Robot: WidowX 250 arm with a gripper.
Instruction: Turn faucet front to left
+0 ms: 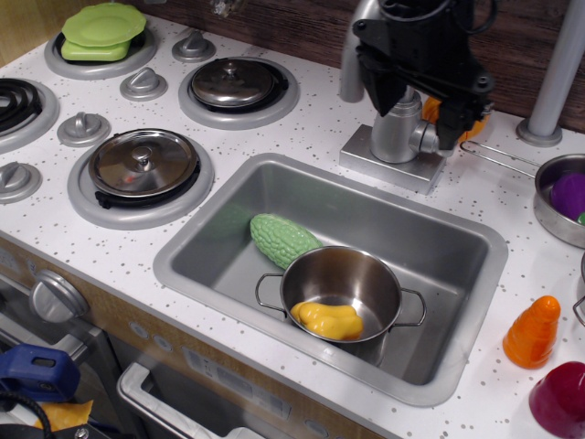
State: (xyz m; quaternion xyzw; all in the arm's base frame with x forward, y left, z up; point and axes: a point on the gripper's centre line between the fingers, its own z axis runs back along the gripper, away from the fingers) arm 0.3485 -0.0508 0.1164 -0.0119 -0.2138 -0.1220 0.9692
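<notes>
Behind the sink [475, 240] on the speckled white counter [274, 137]: sitting upright, faucet [395, 133], spout end pointing down at left. Hanging over it, black claw [416, 64], partly covering the top; spread or pressed together, cannot tell.

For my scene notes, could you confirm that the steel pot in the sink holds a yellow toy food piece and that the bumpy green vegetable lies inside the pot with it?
Not quite. In the observation.image view, the steel pot in the sink does hold the yellow toy food piece, but the bumpy green vegetable lies outside it, on the sink floor beside the pot.
</notes>
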